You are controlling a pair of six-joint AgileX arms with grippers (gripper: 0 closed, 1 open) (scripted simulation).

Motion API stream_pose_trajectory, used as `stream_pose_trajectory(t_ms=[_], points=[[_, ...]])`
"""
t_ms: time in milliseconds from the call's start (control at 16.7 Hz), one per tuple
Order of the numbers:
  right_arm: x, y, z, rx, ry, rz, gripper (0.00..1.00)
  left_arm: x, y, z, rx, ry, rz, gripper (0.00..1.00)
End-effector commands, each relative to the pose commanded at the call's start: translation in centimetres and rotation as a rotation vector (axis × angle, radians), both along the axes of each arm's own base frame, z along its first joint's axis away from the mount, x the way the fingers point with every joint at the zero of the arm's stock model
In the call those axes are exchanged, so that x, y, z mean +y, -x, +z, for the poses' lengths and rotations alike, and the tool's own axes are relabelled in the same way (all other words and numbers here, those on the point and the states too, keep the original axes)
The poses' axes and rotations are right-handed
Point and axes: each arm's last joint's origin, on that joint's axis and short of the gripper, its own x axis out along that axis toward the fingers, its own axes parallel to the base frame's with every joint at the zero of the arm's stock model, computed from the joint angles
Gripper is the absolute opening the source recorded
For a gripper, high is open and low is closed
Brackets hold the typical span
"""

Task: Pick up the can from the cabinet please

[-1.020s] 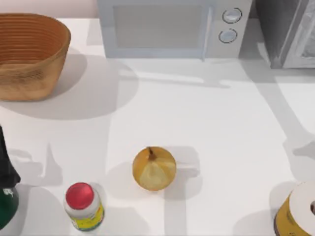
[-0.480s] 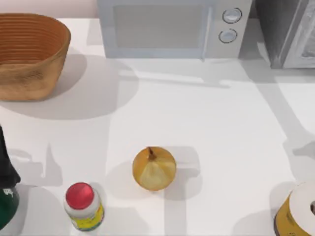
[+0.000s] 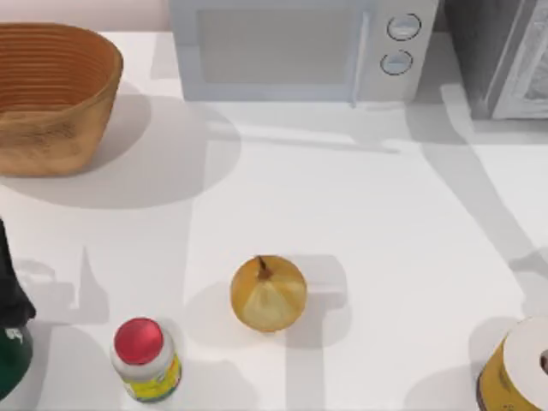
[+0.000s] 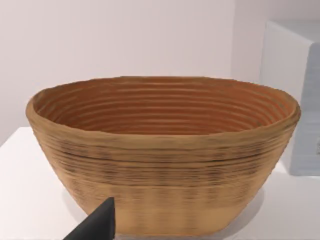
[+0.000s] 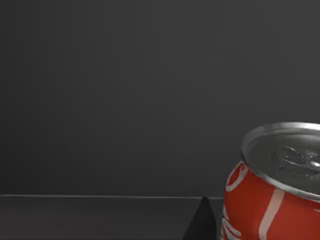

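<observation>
Fingers first: how far mine are spread on either arm, I cannot tell; one dark fingertip of my left pokes up before the woven basket, one of my right beside the can. That can, red with white script and a silvery lid, stands upright on a dark grey cabinet shelf. Outside lies a smooth white table with a pale microwave, the grey cabinet, a round yellow onion and a red-capped bottle.
</observation>
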Motion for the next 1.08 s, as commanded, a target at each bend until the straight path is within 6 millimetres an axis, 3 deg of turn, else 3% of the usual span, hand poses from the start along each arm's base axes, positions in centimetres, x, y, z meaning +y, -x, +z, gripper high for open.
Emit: stream_pose_trajectory(t_ms=[180, 360, 780, 1080], points=[[-0.6, 5.2, 1.3, 0.003, -0.001, -0.013, 0.00, 0.0, 0.0, 0.0, 0.000, 0.000, 0.000, 1.00], [-1.2, 8.1, 1.6, 0.014, 0.005, -0.025, 0.00, 0.0, 0.0, 0.0, 0.000, 0.000, 0.000, 1.00], [-1.7, 8.6, 1.5, 0.010, 0.002, -0.027, 0.00, 0.0, 0.0, 0.0, 0.000, 0.000, 0.000, 1.00], [-4.5, 11.0, -1.3, 0.007, 0.004, -0.027, 0.00, 0.0, 0.0, 0.0, 0.000, 0.000, 0.000, 1.00]])
